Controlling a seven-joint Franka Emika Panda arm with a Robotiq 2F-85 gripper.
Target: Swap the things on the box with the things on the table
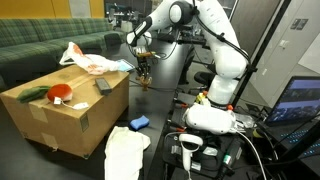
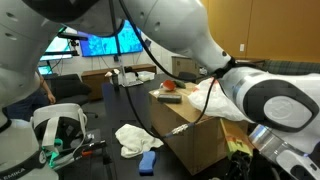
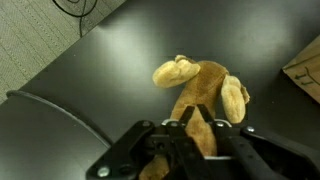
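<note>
Fingers (image 3: pixel 150 132) closed tight on plush toy (image 3: pixel 200 90), holding it by the lower body. Toy hangs above the black table (image 3: pixel 90 80), just beside the box (image 1: pixel 70 115), off its far corner.

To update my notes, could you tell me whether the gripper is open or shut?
Shut on the plush toy: in the wrist view the gripper pinches its lower body, with the table beneath.
</note>
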